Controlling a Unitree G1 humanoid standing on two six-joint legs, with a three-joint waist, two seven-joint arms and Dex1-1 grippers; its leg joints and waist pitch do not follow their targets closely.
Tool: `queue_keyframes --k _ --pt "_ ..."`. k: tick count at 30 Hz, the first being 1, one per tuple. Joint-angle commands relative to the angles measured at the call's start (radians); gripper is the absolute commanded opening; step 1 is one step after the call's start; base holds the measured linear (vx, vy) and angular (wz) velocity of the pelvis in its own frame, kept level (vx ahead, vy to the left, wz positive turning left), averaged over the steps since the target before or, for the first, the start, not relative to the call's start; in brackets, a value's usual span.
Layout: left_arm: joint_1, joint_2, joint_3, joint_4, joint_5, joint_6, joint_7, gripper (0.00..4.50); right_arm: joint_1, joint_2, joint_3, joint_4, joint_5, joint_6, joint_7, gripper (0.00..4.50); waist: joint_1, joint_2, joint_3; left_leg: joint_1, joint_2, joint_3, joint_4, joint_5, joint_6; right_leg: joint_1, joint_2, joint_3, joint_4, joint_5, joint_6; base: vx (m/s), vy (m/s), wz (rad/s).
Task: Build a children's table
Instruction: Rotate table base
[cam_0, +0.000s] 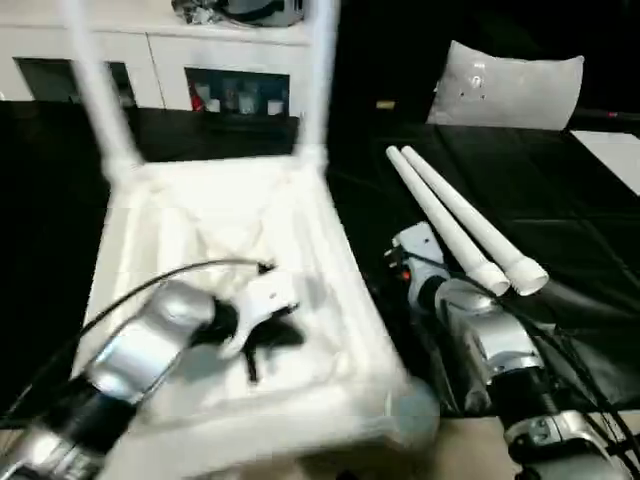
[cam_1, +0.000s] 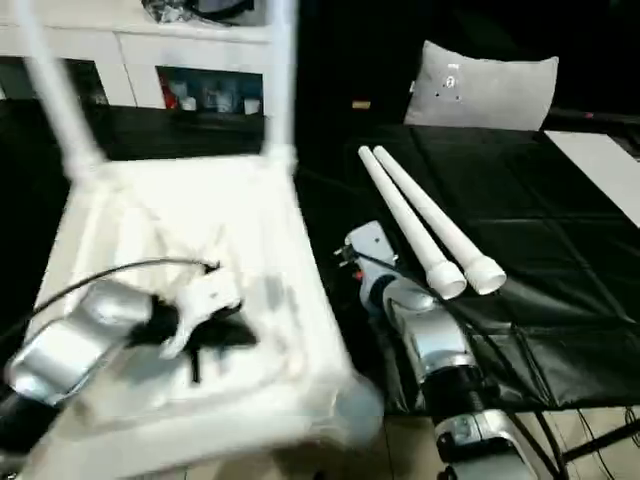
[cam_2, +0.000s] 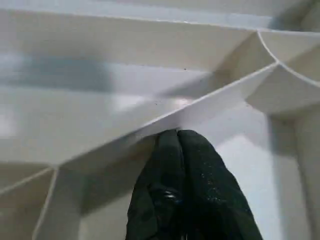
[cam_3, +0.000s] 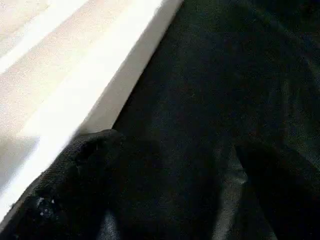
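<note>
**Left jaws closed inside upturned top; right jaws spread at its edge**

The left gripper (cam_2: 182, 150) has its two fingers pressed together, tips against a diagonal rib of the table top (cam_0: 300, 215), pinching nothing. The top lies underside-up on the black cloth (cam_0: 560, 250), with two legs (cam_0: 318, 70) standing in its far corner sockets (both blurred). The right gripper (cam_3: 165, 165) has its fingers spread, one finger (cam_3: 75, 180) touching the top's outer side wall, the other over the cloth. Two loose legs (cam_0: 460, 225) lie side by side on the cloth, just beyond the right forearm (cam_0: 490, 345). A white-grey cushion (cam_0: 505, 90) stands behind them.
</note>
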Motion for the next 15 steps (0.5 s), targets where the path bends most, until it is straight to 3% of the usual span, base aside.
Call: queue_keyframes --k 1,3,4,5,10,14,15 --pt "-0.090 -0.040 0.034 0.104 0.063 -0.083 0.147 0.04 -0.016 0.024 0.036 -0.019 0.010 -0.008 0.031 4.50 0.003 0.015 -0.065 0.000 0.008 -0.001 -0.069 -0.257 -0.004 0.055 -0.049 0.048 -0.085 -0.427 -0.104 0.000 0.000 0.00" --pt "-0.112 -0.047 0.033 0.156 0.086 -0.109 0.178 0.04 -0.019 0.022 0.028 -0.023 0.007 -0.007 0.029 4.50 0.000 0.010 -0.066 -0.005 0.007 -0.005 -0.070 -0.260 -0.003 0.059 -0.050 0.043 -0.086 -0.454 -0.084 0.000 0.000 0.00" --pt "-0.147 -0.054 0.032 0.243 0.120 -0.149 0.231 0.04 -0.022 0.014 0.014 -0.035 0.004 -0.008 0.022 4.50 -0.002 0.009 -0.065 -0.006 0.006 -0.006 -0.070 -0.265 0.001 0.057 -0.052 0.040 -0.093 -0.492 -0.070 0.000 0.000 0.00" --pt "-0.161 -0.057 0.033 0.279 0.132 -0.163 0.254 0.04 -0.022 0.010 0.009 -0.042 0.002 -0.008 0.018 4.50 -0.002 0.009 -0.067 0.001 0.003 -0.003 -0.064 -0.266 0.005 0.051 -0.050 0.040 -0.099 -0.512 -0.056 0.000 0.000 0.00" --pt "-0.228 -0.081 0.053 0.461 0.176 -0.288 0.411 0.04 -0.014 -0.010 -0.026 -0.111 0.013 0.004 -0.005 4.50 0.006 0.011 -0.073 0.000 0.011 -0.005 -0.067 -0.224 0.013 0.056 -0.051 0.044 -0.081 -0.387 -0.103 0.000 0.000 0.00" --pt "-0.196 -0.114 0.114 0.415 0.107 -0.328 0.366 0.04 0.008 -0.020 -0.068 -0.193 0.019 0.045 -0.059 4.50 0.021 0.014 -0.079 -0.003 0.018 -0.002 -0.067 -0.134 0.016 0.063 -0.055 0.052 -0.056 -0.198 -0.175 0.000 0.000 0.00" --pt "-0.185 -0.118 0.123 0.395 0.093 -0.331 0.352 0.04 0.011 -0.019 -0.078 -0.203 0.020 0.053 -0.072 4.50 0.023 0.015 -0.079 -0.001 0.018 0.001 -0.066 -0.127 0.020 0.062 -0.056 0.053 -0.057 -0.186 -0.184 0.000 0.000 0.00"
